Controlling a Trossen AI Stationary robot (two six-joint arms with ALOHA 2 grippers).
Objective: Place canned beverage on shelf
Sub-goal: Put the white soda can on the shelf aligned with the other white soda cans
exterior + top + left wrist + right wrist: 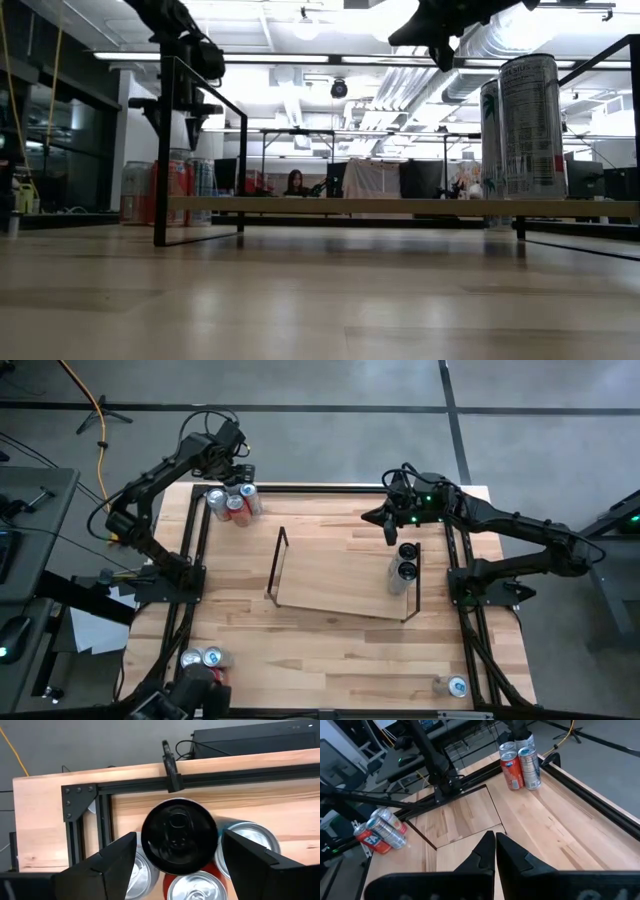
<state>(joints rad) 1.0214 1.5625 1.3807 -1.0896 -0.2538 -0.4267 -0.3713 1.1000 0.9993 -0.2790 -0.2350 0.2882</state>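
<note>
Left gripper over the corner cans — two cans already on the shelf.
We see its fingers spread astride a black-topped can, seemingly not gripping; the right gripper hangs pinched together.

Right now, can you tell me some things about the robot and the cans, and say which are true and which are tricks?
1. Two cans stand on the shelf. True.
2. The left hand is shut tight with nothing near it. False: its fingers are spread on either side of a black-topped can.
3. The right hand is shut and empty. True.
4. The right hand hangs over the group of cans at the table's far left corner. False: it is above the shelf's right end, near the two cans there.
5. A lone can stands by the table's near right corner. True.
</note>
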